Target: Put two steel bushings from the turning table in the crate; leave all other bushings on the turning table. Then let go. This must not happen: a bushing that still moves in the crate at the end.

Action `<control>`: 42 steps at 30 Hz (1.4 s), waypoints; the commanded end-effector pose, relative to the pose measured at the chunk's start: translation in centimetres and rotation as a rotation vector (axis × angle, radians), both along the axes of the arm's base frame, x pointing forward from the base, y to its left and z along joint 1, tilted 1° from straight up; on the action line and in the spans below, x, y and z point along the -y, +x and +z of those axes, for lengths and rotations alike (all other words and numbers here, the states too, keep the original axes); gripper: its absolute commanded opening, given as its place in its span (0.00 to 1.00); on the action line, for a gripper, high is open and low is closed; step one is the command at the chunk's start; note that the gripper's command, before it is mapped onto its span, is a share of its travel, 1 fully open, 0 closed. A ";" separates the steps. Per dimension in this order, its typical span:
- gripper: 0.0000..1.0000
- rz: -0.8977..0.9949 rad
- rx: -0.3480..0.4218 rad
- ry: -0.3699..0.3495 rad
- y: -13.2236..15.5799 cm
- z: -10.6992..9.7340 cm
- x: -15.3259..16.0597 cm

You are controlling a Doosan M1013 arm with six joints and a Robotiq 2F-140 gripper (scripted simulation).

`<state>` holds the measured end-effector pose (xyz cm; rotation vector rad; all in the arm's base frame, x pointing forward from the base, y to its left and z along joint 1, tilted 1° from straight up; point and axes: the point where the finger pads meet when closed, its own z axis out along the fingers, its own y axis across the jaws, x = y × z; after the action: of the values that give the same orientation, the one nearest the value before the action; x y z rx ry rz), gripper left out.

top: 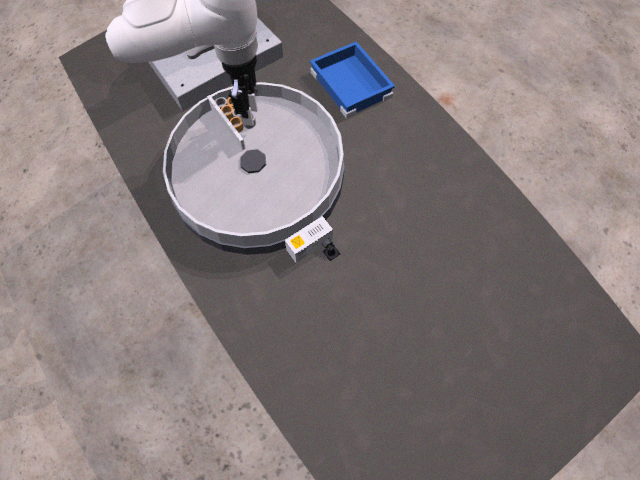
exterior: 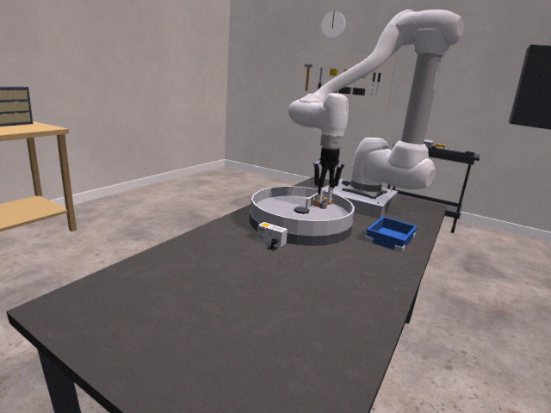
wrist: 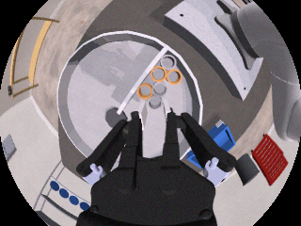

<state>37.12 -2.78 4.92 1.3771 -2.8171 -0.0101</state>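
The round grey turning table [top: 222, 198] [exterior: 311, 225] [wrist: 89, 94] holds three steel bushings and three orange-brown ones, grouped beside its white divider. In the wrist view, one steel bushing [wrist: 154, 103] stands nearest my fingertips, another steel bushing [wrist: 160, 88] is just behind it, and a third steel bushing [wrist: 167, 62] is at the far end. Orange-brown bushings [wrist: 145, 91] [wrist: 158, 73] [wrist: 174, 76] stand among them. My gripper [top: 251, 111] [exterior: 325, 199] [wrist: 154, 105] points down, partly open, its fingertips close to the nearest steel bushing, with nothing gripped. The blue crate [top: 352, 80] [exterior: 386, 240] shows no bushing inside.
The white divider [top: 225, 121] [wrist: 141, 82] rises inside the turning table, which has a raised rim all round. A dark hub [top: 252, 161] [exterior: 301, 210] is at its centre. A white box [top: 309, 238] [exterior: 272, 233] with a small black device [top: 330, 251] stands by the near rim.
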 end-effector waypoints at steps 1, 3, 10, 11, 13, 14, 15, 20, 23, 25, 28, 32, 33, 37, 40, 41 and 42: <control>0.24 0.000 0.000 0.000 0.0 0.0 0.0; 0.24 0.000 0.000 0.000 0.0 0.0 0.0; 0.24 0.000 0.000 0.000 0.0 -0.4 0.0; 0.24 0.000 0.000 0.000 0.0 -0.5 0.0; 0.24 0.000 0.000 0.000 0.0 -0.9 0.0; 0.24 0.000 0.000 0.000 0.0 -1.0 0.0; 0.24 0.000 0.000 0.000 0.0 -1.2 0.0; 0.24 0.000 0.000 0.000 0.0 -1.8 0.0; 0.24 0.000 0.000 0.000 0.0 -2.2 0.0; 0.24 0.000 0.000 0.000 0.0 -2.3 0.0; 0.24 0.000 0.000 0.000 0.0 -2.4 0.0; 0.24 0.000 0.000 0.000 0.0 -2.4 0.0; 0.24 0.000 0.000 0.000 0.0 -2.4 0.0; 0.24 0.000 0.000 0.000 0.0 -2.4 0.0; 0.24 0.000 0.000 0.000 0.0 -2.4 0.0; 0.24 0.000 0.000 0.000 0.0 -2.4 0.0; 0.24 0.000 0.000 0.000 0.0 -2.4 0.0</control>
<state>37.10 -2.78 2.52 1.3771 -2.8171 -0.0101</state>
